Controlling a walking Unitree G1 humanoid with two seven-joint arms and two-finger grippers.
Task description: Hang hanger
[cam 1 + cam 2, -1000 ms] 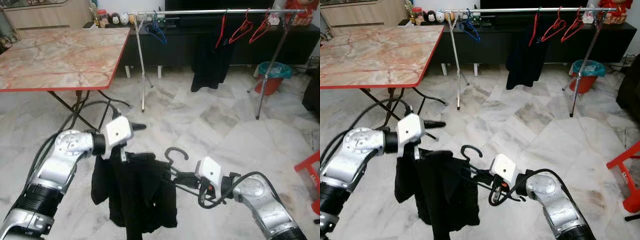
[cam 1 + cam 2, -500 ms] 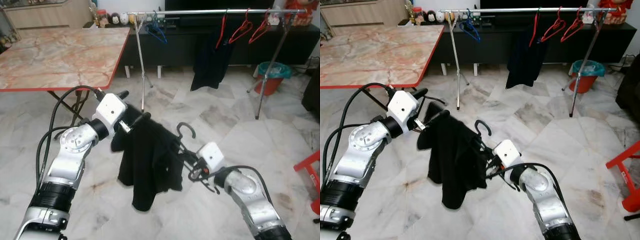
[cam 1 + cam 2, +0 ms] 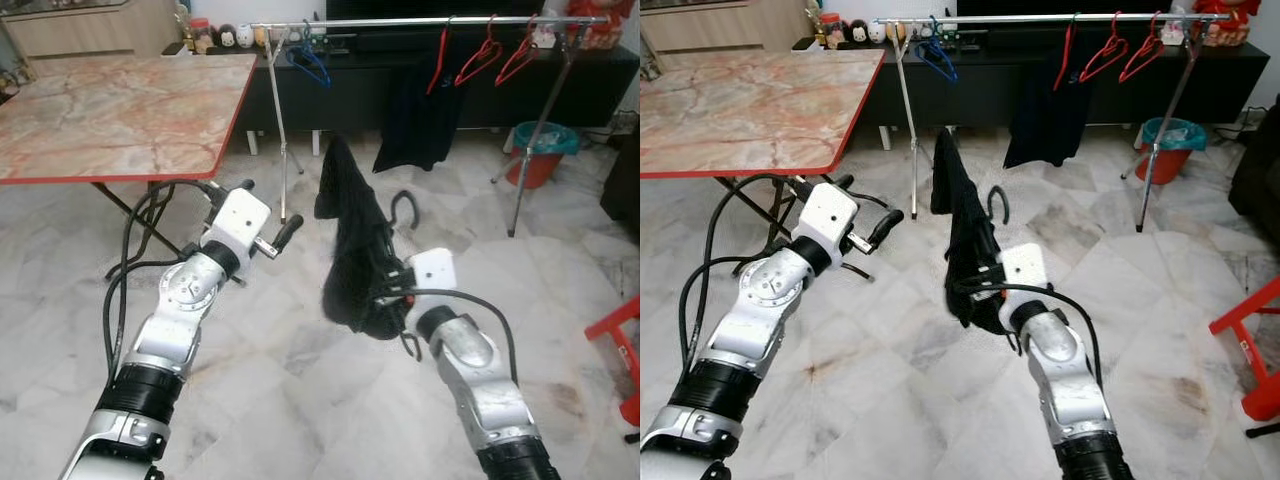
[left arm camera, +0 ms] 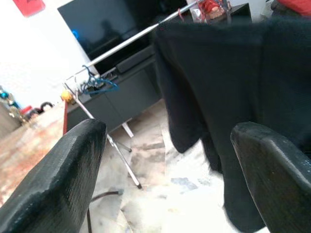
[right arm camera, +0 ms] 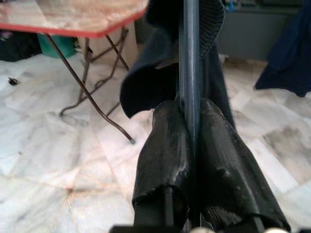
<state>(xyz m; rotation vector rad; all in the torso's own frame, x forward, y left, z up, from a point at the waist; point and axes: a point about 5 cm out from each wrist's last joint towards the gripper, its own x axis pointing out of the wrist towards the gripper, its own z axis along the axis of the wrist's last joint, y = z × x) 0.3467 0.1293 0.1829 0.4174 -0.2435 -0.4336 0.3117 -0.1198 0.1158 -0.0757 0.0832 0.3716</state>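
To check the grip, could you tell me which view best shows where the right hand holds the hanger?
The right wrist view: both fingers pinch the hanger bar close up. The eye views show its hook and the draped garment; the left wrist view shows the garment.

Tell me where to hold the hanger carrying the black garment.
Keep the right gripper on the hanger bar below the hook, coming level from the side; the black garment covers the rest, and the hook stays free for the rail.

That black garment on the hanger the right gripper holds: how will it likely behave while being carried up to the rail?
The black garment looks floppy: it sags in folds around the hanger, so it will probably swing. It seems light, since the right gripper, jaws shut on the hanger's bar, carries it alone. Draped unevenly, it might slip off.
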